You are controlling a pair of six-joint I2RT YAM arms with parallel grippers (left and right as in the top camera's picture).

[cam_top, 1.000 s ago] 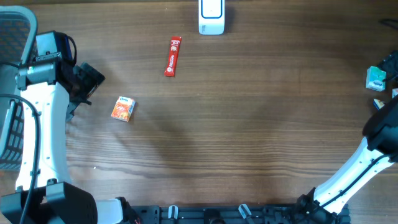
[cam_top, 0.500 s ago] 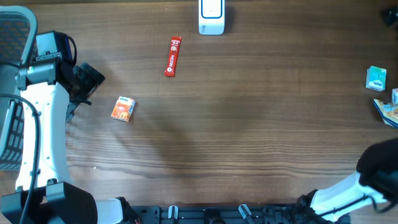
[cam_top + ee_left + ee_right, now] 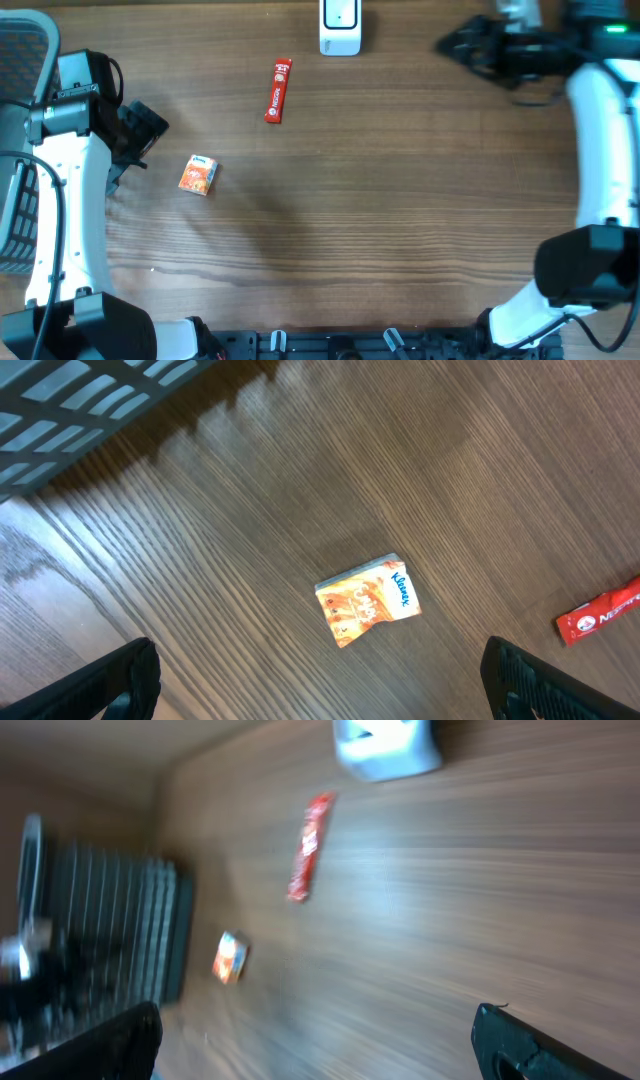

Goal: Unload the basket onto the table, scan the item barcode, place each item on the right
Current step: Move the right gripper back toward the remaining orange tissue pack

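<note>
A matt, grained brown wooden table (image 3: 400,220) is shown; the orange tissue pack (image 3: 198,175) at left and long red sachet (image 3: 278,90) are wrapped in smooth plastic film.

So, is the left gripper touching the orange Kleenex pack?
Apart. In the left wrist view, bare table surrounds the Kleenex pack, and both fingers of the left gripper stand clear of it.

Left gripper (image 3: 325,682) agape; right gripper (image 3: 315,1045) agape
</note>
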